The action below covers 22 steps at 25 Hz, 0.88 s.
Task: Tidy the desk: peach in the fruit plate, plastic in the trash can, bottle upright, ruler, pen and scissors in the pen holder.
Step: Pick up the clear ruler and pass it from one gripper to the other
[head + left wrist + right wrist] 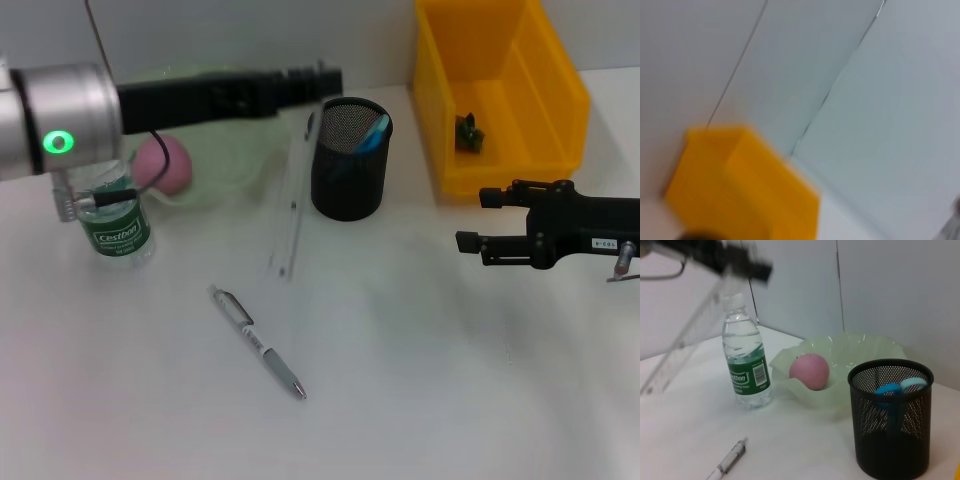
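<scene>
On the white table [450, 380], the yellow bin [560, 110] holds a scrap of green plastic [467, 133], and the pale green plate [235, 160] holds the peach [165, 165]. The bottle [118, 228] stands upright by the plate; its green label reads "Cestbon". The mesh holder [347, 175] has the blue-handled scissors [375, 132] in it.

The left end effector [325, 82] reaches across above the plate to just beside the holder's rim. It seems closed on the top end of the clear ruler [291, 215], which hangs tilted beside the holder, not yet inside. The ruler looks light, thin and slick — likely to swing or slip, so a pinch on its flat faces near the end suits lowering it in.

The pen [257, 343] lies loose on the table, well apart from the holder. It is light and apt to roll — best taken across the barrel at mid-length.

The right end effector [478, 218] hovers near the bin, fingers spread, empty.
</scene>
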Tool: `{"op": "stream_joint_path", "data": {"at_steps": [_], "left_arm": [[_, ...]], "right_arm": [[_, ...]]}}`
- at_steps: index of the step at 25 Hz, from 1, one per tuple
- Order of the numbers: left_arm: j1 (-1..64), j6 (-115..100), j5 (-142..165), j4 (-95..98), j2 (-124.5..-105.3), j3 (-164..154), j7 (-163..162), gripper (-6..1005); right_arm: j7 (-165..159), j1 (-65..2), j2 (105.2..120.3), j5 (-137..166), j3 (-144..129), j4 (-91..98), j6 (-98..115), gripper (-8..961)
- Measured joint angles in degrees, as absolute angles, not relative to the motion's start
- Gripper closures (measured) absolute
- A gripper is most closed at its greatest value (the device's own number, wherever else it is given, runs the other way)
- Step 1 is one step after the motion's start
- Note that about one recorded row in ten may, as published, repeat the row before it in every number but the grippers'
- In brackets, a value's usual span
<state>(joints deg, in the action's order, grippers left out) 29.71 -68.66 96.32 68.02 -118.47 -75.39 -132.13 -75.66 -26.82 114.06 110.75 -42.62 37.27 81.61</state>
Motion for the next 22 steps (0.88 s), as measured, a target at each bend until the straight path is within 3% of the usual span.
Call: {"op": "stream_joint_path", "data": {"at_steps": [12, 16, 22], "left_arm": [[25.4, -69.1, 49.0, 44.9, -119.00, -79.9, -84.7, 608], [24.3, -69.4, 24.8, 37.9, -119.12, -96.1, -53.5, 608], [23.8, -66.8, 5.8, 36.7, -119.18, -110.6, -33.1, 608]], "right_arm": [[-76.1, -27.7, 114.25, 110.7, -42.7, 37.2, 80.9, 265], [-76.3, -27.8, 114.42, 110.7, -42.7, 37.2, 80.8, 267], [-76.4, -28.0, 115.26, 110.5, -42.9, 37.2, 81.3, 270]]}}
